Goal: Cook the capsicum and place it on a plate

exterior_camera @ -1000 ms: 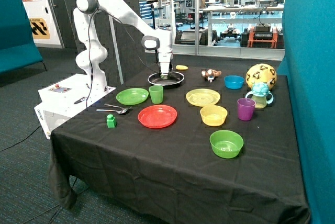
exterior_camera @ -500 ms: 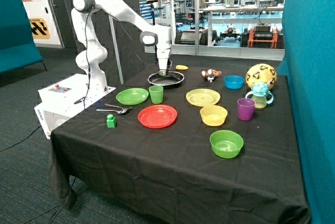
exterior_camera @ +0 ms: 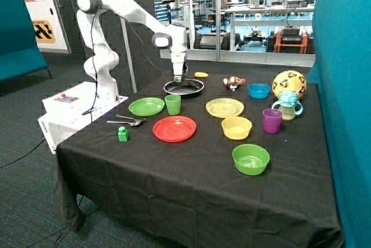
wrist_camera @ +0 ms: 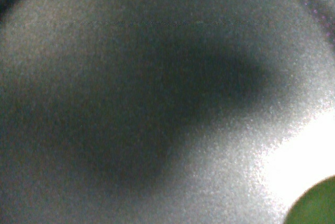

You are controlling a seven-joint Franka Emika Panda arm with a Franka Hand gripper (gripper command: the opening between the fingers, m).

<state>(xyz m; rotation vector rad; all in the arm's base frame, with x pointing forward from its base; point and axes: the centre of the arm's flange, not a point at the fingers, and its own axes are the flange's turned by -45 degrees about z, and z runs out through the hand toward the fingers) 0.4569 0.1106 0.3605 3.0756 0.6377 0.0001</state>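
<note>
The capsicum (exterior_camera: pixel 177 78), a small dark green lump, hangs just above the black pan (exterior_camera: pixel 184 88) at the back of the table. My gripper (exterior_camera: pixel 177 77) is shut on it, over the inside of the pan. In the wrist view the grey pan floor (wrist_camera: pixel 157 103) fills the picture and a dark green edge of the capsicum (wrist_camera: pixel 315 206) shows in one corner. The green plate (exterior_camera: pixel 146 106) lies in front of the pan, beside a green cup (exterior_camera: pixel 173 104), with nothing on it.
A red plate (exterior_camera: pixel 174 128), yellow plate (exterior_camera: pixel 225 108), yellow bowl (exterior_camera: pixel 236 127), green bowl (exterior_camera: pixel 250 159), purple cup (exterior_camera: pixel 272 120) and blue bowl (exterior_camera: pixel 259 90) stand around. Cutlery (exterior_camera: pixel 126 121) and a green block (exterior_camera: pixel 123 134) lie near the table's edge by the robot base.
The gripper has risen out of the pan with the capsicum in it and shifted slightly toward the robot base side.
</note>
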